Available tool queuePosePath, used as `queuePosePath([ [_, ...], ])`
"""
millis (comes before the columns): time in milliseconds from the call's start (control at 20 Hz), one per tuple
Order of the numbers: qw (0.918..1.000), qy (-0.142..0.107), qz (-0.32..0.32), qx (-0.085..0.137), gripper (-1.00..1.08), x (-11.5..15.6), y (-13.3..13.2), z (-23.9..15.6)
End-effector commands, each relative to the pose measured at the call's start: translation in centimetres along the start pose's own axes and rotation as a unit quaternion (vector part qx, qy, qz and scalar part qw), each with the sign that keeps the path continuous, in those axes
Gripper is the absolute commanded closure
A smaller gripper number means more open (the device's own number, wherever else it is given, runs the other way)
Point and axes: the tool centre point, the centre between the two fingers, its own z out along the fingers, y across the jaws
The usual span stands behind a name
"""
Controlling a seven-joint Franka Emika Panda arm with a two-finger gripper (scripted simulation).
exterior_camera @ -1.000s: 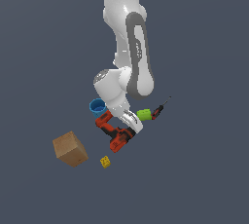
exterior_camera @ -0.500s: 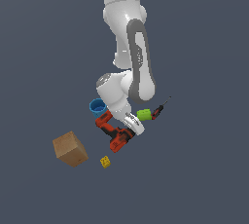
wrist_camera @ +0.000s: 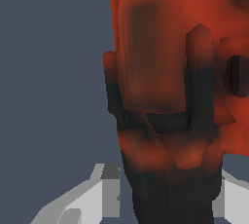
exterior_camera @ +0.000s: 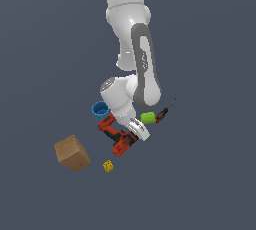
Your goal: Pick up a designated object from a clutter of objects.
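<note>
white two-finger gripper [exterior_camera: 131, 135] low over the red-orange and black l-shaped cordless drill [exterior_camera: 116, 135] — likely rigid, heavy, unbalanced; grasp mid-body; jaw state cannot be told.

Drill [exterior_camera: 118, 136] red-orange w/ black, cup [exterior_camera: 100, 108] blue, cube [exterior_camera: 72, 153] tan.

My white arm [exterior_camera: 135, 64] bends down over the dark grey floor [exterior_camera: 210, 184]. My gripper [exterior_camera: 134, 133] sits low on the red and black drill [exterior_camera: 118, 136], but I cannot tell if it is holding it. A little blue cup [exterior_camera: 100, 108] is just beside the drill's far end. A red-and-black-handled screwdriver [exterior_camera: 155, 116] lies on the exterior view's right of my wrist. A tan box [exterior_camera: 72, 153] sits on the exterior view's left, with a tiny yellow block [exterior_camera: 108, 166] near it.
</note>
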Motion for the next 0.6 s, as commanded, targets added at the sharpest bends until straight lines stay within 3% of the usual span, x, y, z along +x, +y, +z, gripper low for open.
queuePosePath([
  [0, 1.0000, -0.004, 0.002, -0.004, 1.08, -0.22, 0.51, 0.44],
  [550, 1.0000, 0.000, 0.000, 0.000, 1.08, -0.07, -0.04, -0.33],
])
